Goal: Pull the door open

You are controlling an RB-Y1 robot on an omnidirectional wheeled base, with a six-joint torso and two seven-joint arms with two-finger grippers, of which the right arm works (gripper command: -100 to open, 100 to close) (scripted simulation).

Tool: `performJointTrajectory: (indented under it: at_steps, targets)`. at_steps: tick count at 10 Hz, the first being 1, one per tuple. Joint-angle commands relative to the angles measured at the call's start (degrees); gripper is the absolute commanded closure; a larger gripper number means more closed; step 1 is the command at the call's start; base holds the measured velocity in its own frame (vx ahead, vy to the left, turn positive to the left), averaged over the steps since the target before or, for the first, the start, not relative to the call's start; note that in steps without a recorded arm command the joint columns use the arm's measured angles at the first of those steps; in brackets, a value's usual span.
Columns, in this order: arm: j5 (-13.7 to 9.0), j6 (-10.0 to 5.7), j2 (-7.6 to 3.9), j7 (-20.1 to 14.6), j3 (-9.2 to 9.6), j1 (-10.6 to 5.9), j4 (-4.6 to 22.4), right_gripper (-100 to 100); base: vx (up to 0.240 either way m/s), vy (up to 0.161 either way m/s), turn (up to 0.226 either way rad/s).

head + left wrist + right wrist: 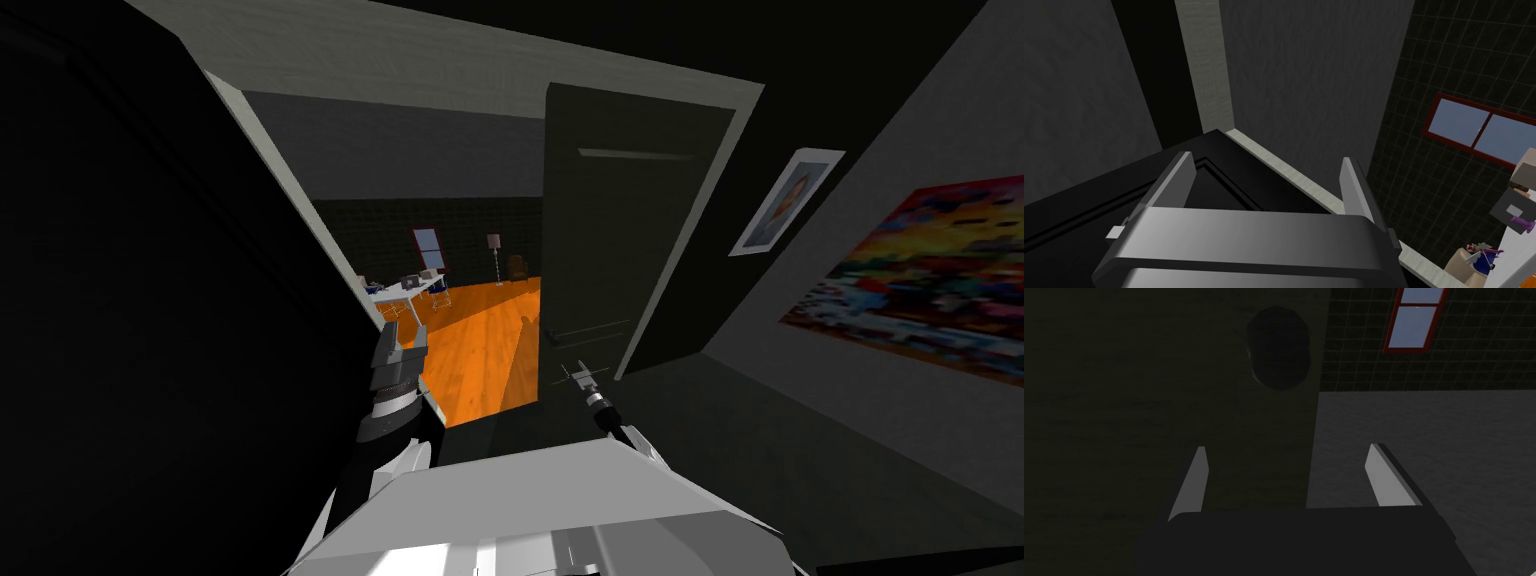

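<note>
The dark door (620, 230) stands partly open, and its free edge crosses the middle of the head view. In the right wrist view a round dark knob (1279, 348) sits on the door face (1149, 413), close to the door's edge. My right gripper (1289, 480) is open and a little short of that knob, with nothing between its fingers. It shows small by the door's lower edge (578, 372) in the head view. My left gripper (403, 342) is raised by the pale door frame (300, 200), open and empty (1264, 185).
Through the gap lies a room with an orange floor (480, 350), a white table (405, 292), a floor lamp (494, 255) and a red-framed window (428, 248). One picture hangs on the dark wall beside the door, and one on the grey wall to the right. A black panel (1099, 210) lies beneath my left gripper.
</note>
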Motion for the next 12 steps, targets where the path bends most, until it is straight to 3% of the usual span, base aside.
performJointTrajectory:
  at_steps: [1,7,9,10,11,12]
  targets:
    - [-0.3,-0.48,-0.45,-0.3,-0.95,0.84,-0.1,-100,0.132,0.05,0.175]
    - [-1.6,-2.6,-2.45,-1.8,-5.15,4.59,-0.5,-100,0.206,0.064,0.155]
    - [-1.9,-3.05,-2.88,-2.1,-6.05,5.39,-0.6,-100,0.121,-0.022,0.08]
    - [-1.8,-3.12,-2.8,-1.8,-5.67,4.85,0.0,-100,0.076,-0.02,0.04]
    - [-1.8,-3.12,-2.8,-1.8,-5.67,4.85,0.0,100,-0.014,-0.001,-0.043]
    - [-1.8,-3.12,-2.8,-1.8,-5.67,4.85,0.0,100,-0.026,0.001,-0.007]
